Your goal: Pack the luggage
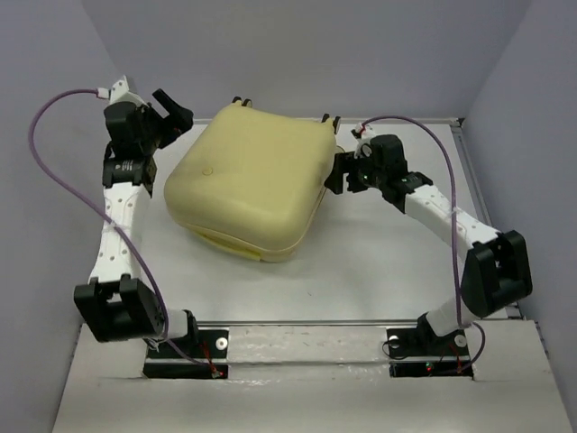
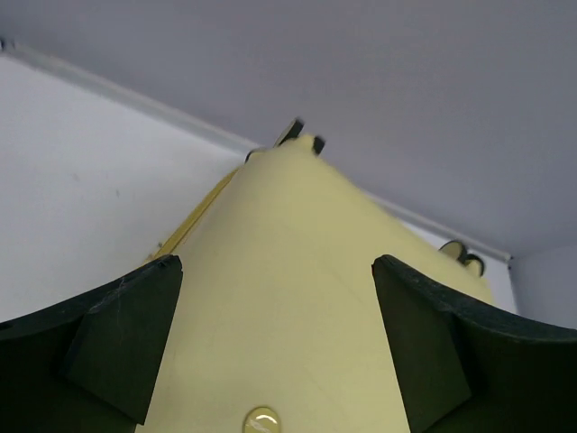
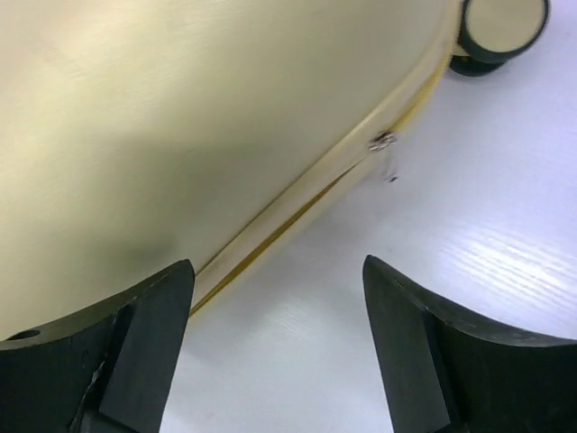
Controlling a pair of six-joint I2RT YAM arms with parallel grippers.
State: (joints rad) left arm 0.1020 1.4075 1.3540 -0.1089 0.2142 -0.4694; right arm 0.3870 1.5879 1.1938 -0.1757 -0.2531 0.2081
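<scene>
I have the left gripper (image 1: 178, 112) and right gripper (image 1: 333, 172), both wide and empty, flanking the shut suitcase (image 1: 248, 176) mid-frame, likely to open it.

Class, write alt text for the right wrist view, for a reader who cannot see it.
The pale-yellow luggage fills the upper left, its zip seam running diagonally, with a small metal zip pull and one wheel at the top right. Below, the right tool is open, its two black fingers framing white table, holding nothing.
</scene>
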